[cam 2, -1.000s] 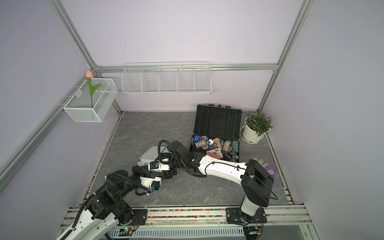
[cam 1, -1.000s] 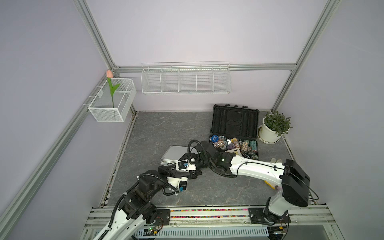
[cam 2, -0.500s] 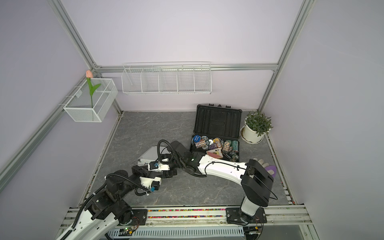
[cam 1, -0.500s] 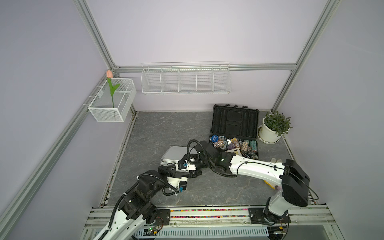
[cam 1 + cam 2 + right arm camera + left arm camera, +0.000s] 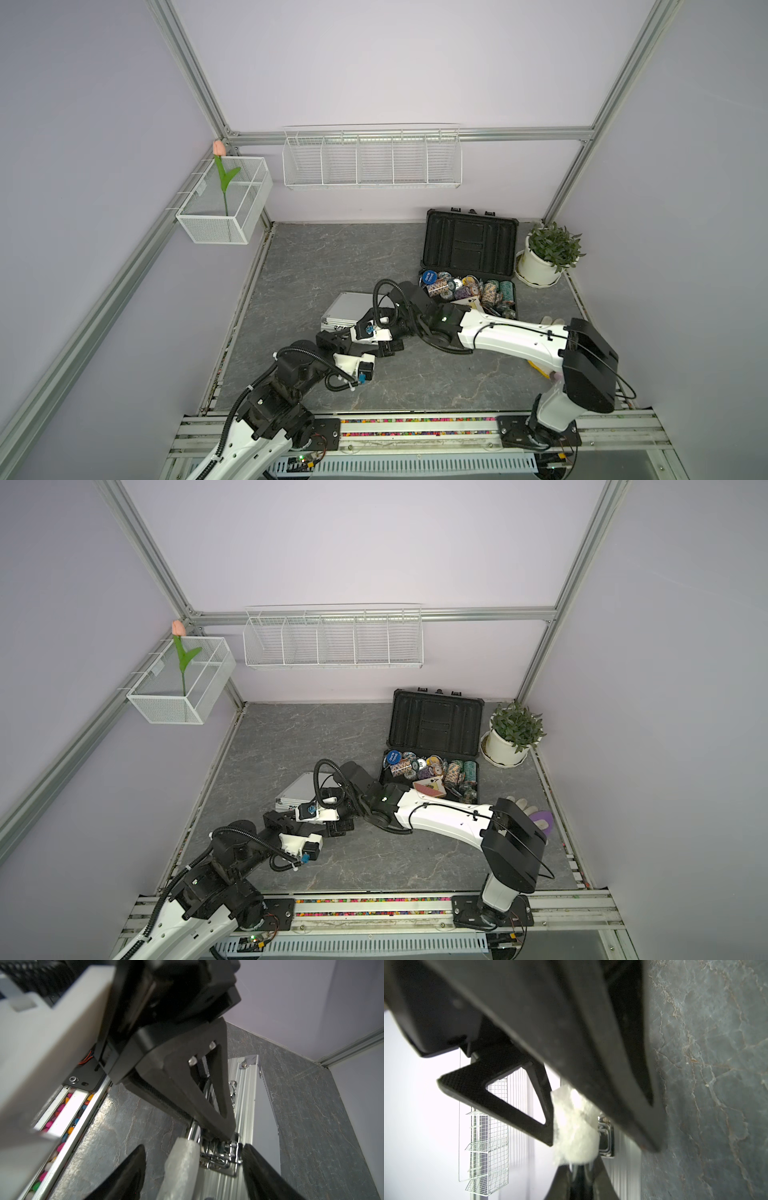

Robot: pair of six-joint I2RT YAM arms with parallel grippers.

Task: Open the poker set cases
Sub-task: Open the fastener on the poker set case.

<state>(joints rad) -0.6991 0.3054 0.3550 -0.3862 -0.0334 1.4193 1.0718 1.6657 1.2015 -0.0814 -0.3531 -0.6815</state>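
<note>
Two arms: bent low at frame centre, in front of the latch edge of the silver case [image 5: 348,305].
Left gripper [image 5: 228,1132]: closed on a thin metal rod with a whitish end.
Right gripper [image 5: 193,1150]: spread either side of the rod's whitish end.
Silver case: shut, flat, long axis roughly across frame.
Black case [image 5: 467,245]: right of it, lid up, chips [image 5: 469,289] inside.
</note>
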